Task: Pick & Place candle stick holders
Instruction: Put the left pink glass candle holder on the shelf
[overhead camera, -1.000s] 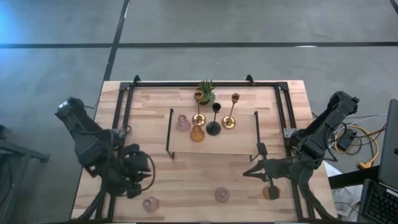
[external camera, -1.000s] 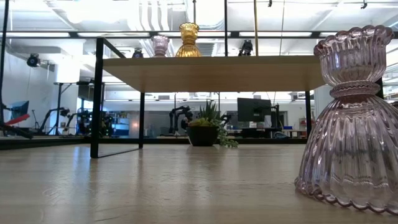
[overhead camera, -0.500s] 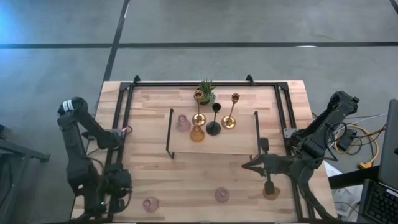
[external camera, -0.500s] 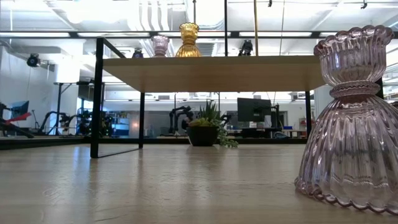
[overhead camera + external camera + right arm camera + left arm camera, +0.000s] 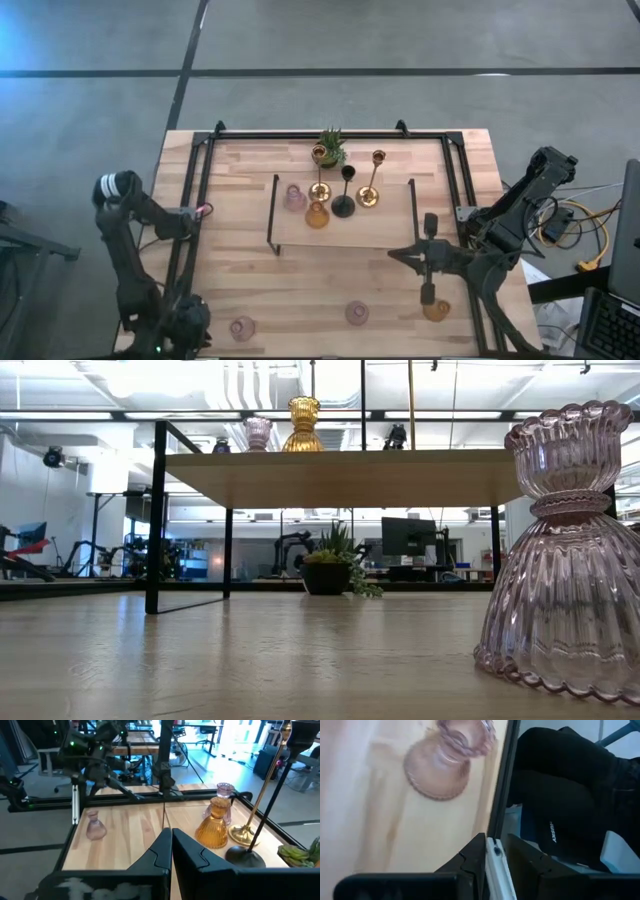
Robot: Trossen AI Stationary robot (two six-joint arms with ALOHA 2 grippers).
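Squat pink glass holder (image 5: 241, 327) at the table's (image 5: 250, 270) near-left edge: ribbed, waisted, flared at the foot. Likely light but brittle and slick, best pinched at the narrow waist. Just left of it, left gripper (image 5: 495, 839), fingers narrowly parted and empty, over the black frame rail (image 5: 502, 780). Near right, right gripper (image 5: 169, 832) closed tight on nothing beside an amber holder (image 5: 435, 310). More holders (image 5: 345, 195) on the raised shelf (image 5: 385, 230) beyond.

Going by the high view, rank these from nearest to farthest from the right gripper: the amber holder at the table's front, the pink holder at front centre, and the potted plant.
From the right gripper:
1. Amber holder, just beside it at the front right.
2. Pink holder, front centre, toward the left arm.
3. Potted plant, at the back, behind the shelf.
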